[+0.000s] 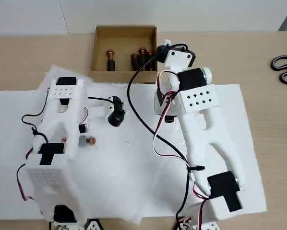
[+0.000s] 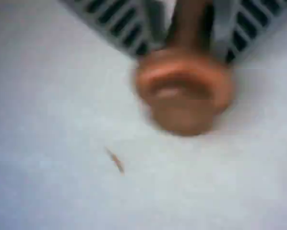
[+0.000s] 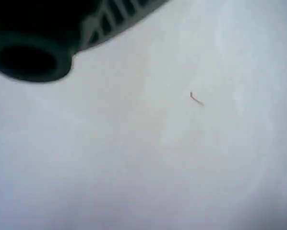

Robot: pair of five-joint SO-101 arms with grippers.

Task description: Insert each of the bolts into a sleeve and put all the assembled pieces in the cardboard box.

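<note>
Clamping a copper-coloured metal bolt point(image 2: 182, 91) by its shank, the left gripper point(image 2: 187, 21) has its ribbed fingers point(image 2: 110, 21) closed on either side of it. The rounded head pokes out low over the crumpled white foam sheet point(image 1: 134, 182); whether it touches the sheet cannot be told. The right gripper point(image 1: 167, 115) appears closed on a short black tubular sleeve point(image 3: 30, 60), held over the same sheet with its open bore exposed, well apart from the bolt and near the open brown cardboard box point(image 1: 124, 75). Several assembled dark-and-copper pieces point(image 1: 142, 58) already lie in that box, which sits on the pale wooden table point(image 1: 18, 57). The bolt looks small, rigid and smooth, probably dense for its size and apt to pivot or slip between the ribs. A hold close under the head seems best, since it leaves the shank free. The sleeve is likely light and stiff, best pinched across its outer wall mid-length so that neither end is blocked.
</note>
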